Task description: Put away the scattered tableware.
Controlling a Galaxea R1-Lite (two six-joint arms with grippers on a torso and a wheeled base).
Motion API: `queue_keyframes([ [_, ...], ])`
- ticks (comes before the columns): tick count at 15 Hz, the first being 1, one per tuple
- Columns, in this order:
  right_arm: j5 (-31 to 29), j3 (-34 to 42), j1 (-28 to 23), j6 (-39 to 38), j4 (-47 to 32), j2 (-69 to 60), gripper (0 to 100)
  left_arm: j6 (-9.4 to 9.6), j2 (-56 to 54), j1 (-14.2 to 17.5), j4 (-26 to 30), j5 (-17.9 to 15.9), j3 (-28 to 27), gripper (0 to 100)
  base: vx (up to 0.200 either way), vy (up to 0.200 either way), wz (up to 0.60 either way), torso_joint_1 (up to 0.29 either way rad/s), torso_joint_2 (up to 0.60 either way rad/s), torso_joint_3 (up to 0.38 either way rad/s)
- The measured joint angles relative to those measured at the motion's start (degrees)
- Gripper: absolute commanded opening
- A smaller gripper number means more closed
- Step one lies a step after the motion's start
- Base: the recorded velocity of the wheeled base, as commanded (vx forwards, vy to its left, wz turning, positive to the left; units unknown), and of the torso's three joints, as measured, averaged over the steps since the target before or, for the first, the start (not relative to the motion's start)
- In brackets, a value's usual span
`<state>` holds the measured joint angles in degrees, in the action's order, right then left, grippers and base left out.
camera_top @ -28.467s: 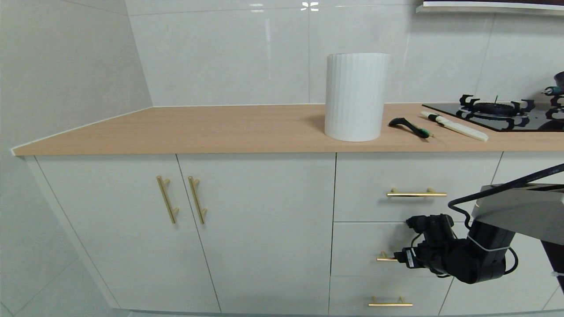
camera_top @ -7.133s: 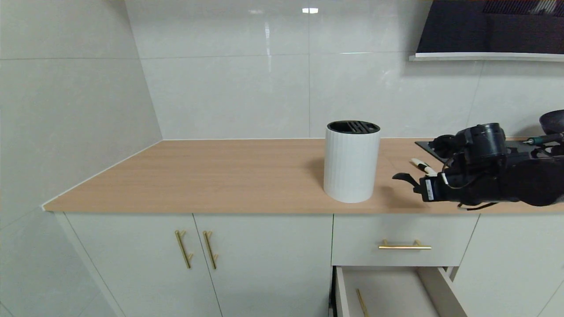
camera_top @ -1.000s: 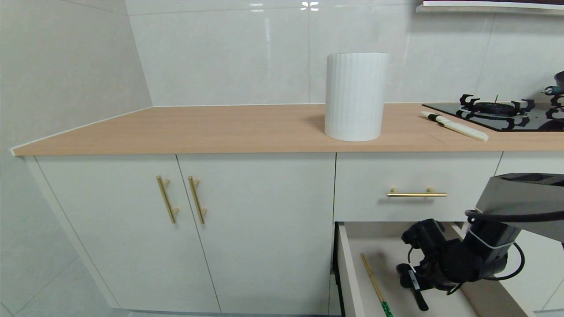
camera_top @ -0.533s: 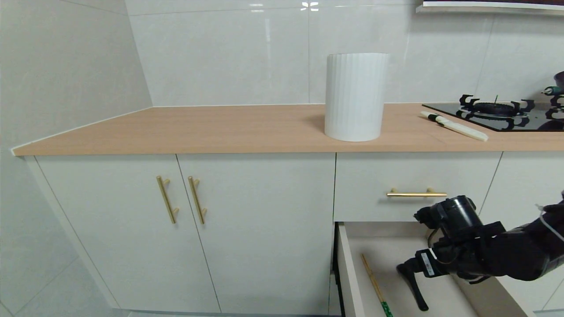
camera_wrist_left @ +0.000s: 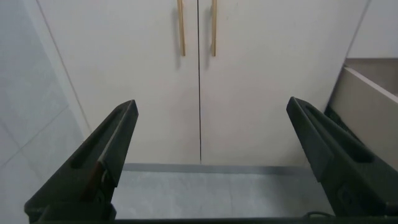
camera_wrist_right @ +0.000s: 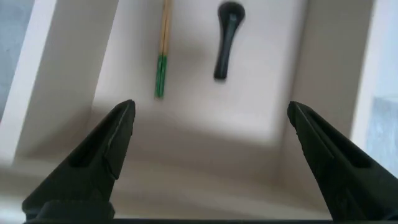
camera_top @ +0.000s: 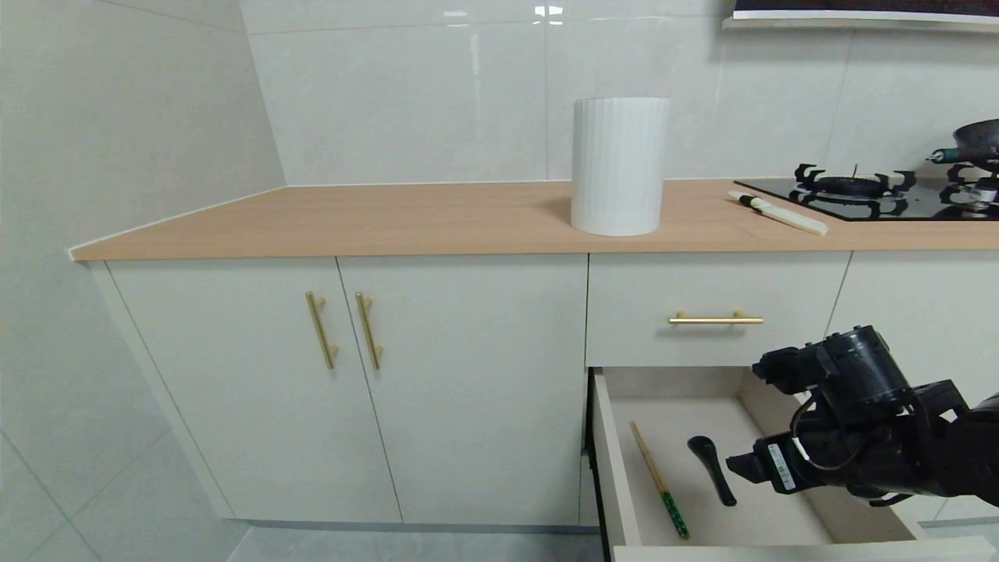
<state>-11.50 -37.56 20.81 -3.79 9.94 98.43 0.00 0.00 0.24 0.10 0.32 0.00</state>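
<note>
Though the right claw [camera_wrist_right: 211, 158] is largely hidden behind its own black wrist housing when seen from the head, its wrist camera shows both dark fingers spread wide with nothing between them. It hangs above the floor of the pulled-out drawer [camera_top: 613, 460], whose front panel is cut off by the lower edge of the head view. Just ahead of the claw's tips and below them, apart from both, the black spoon [camera_top: 710, 468] lies flat on the pale drawer floor. It is matt, with a small rounded bowl and a short straight handle, and the bowl end points away from the claw toward the back of the drawer. Beyond the spoon, on the claw's left and close to the drawer's left wall, a pair of chopsticks [camera_top: 659, 492] lies side by side, pale wood with green ends turned toward the drawer front. High above the claw, on the wooden bench [camera_top: 390, 218], rests a cream knife [camera_top: 776, 212] with a dark band; whether its blade is bare or sheathed is hard to make out. Left of the knife stands a white ribbed holder [camera_top: 618, 165], its top opening out of sight from this low angle. The left claw [camera_wrist_left: 205, 158] is also wide and empty, with two white cabinet doors [camera_wrist_left: 199, 81] and their gold handles straight ahead of it.
</note>
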Motion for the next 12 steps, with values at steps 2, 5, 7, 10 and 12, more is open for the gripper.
queue_keyframes([
  [2,0.00,0.16,0.63,0.16,-2.15,-1.21,100,0.00,0.00,-0.04,-0.02,0.00,0.00,100,-0.200,0.000,0.00,-0.002,0.00,0.000],
  [5,0.01,0.49,2.45,0.27,-4.55,-2.84,100,0.05,0.00,0.00,0.00,0.01,0.00,100,0.000,0.000,0.00,0.000,0.00,0.000],
  [7,0.01,1.12,3.04,3.86,-7.84,-3.72,100,0.00,0.00,-0.04,-0.02,0.01,0.00,100,0.000,0.000,0.00,0.000,0.00,0.000],
  [10,0.57,3.99,4.35,9.29,-8.50,-5.24,100,0.00,0.00,0.00,0.00,0.01,0.00,100,0.000,0.000,0.00,0.000,0.00,0.000],
  [12,1.57,6.06,5.79,11.36,-8.52,-5.81,100,0.00,0.00,0.00,0.00,0.00,0.00,100,0.000,0.000,0.00,0.000,0.00,0.000],
])
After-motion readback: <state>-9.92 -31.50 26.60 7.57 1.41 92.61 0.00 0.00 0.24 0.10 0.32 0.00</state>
